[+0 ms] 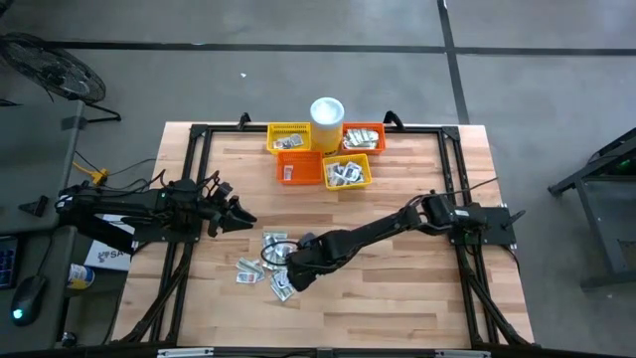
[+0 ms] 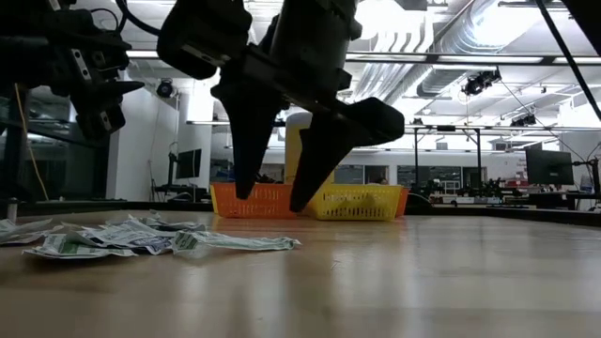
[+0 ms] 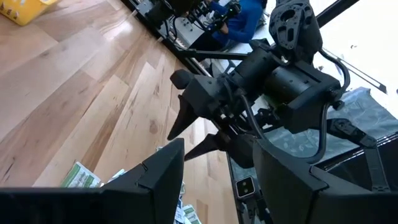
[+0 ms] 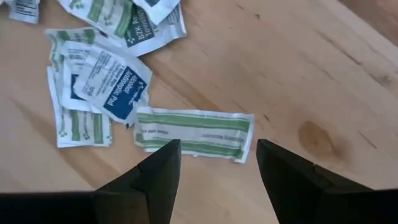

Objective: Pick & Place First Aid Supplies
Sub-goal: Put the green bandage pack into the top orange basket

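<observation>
Jaws: both grippers parted and empty; right gripper (image 4: 217, 163) hangs just above the pile, fingers astride a green-striped packet (image 4: 194, 133); left gripper (image 1: 238, 214) waits beside the pile, toward the left edge.
Table (image 1: 417, 288): wooden, carries everything.
Baskets (image 1: 323, 152): yellow and orange, clustered well beyond the pile at the far edge; some packets already lie inside.
Pile (image 1: 266, 268): many sachets loose on the boards.
Progress: my guess, partly done; most sachets left.
</observation>
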You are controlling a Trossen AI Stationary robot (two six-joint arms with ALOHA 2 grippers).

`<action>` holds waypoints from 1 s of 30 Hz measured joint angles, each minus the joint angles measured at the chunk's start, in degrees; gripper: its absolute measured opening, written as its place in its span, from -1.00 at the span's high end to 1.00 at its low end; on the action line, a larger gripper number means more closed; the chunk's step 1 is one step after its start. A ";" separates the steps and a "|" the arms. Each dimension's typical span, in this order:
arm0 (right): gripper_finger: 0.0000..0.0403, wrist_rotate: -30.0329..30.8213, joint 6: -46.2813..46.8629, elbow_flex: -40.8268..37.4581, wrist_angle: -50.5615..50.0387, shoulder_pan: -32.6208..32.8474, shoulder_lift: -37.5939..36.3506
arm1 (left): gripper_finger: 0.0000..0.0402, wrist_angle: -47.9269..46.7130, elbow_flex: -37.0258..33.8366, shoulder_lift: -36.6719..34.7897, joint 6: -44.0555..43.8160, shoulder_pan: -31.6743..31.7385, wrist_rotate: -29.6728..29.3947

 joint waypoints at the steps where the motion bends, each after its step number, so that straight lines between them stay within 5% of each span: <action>1: -0.01 0.10 0.00 -0.02 -0.22 0.00 0.00 | 0.05 0.00 0.00 -0.01 0.00 -0.01 0.00; 30: 0.03 -0.85 0.42 0.04 0.90 0.09 3.85 | 0.05 -0.02 0.00 0.03 -0.02 0.00 0.04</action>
